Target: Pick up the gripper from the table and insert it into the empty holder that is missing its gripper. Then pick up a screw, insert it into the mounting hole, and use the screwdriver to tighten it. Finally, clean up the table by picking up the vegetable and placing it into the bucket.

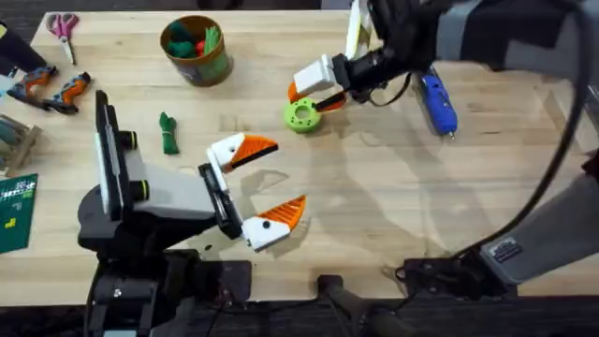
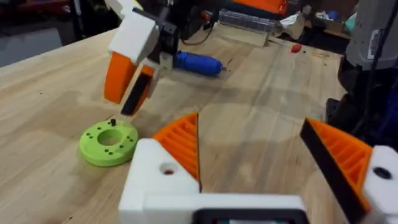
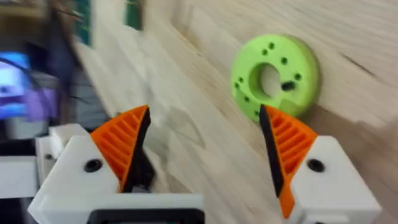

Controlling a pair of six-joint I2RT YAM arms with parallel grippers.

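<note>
Two white-and-orange grippers, both with jaws apart, holding nothing.
Your right gripper [image 1: 314, 94] hovers beside the bright green holed ring [image 1: 300, 114], likely about to grasp it; blue cylindrical screwdriver [image 1: 437, 102] lies behind; dark green knobbly vegetable [image 1: 168, 133] awaits near your left gripper [image 1: 267, 183].

Both arms are black and grey. The left arm [image 1: 140, 201], at the lower left of the overhead frame, has a black base, a pale grey link and a black plate with two small yellow-green dots. Its gripper [image 1: 267, 183] ends in two white angular blocks, each tipped with an orange ribbed wedge backed in black — one block shows a dark round screw hole.

The right arm [image 1: 524, 37] fills the upper right, dark with a grey sleeve-like link; a black cable loops down to its base, where a white label with printed marks sits. Its gripper [image 1: 314, 89] has the same white blocks and orange ribbed wedges, with dark screw holes.
</note>
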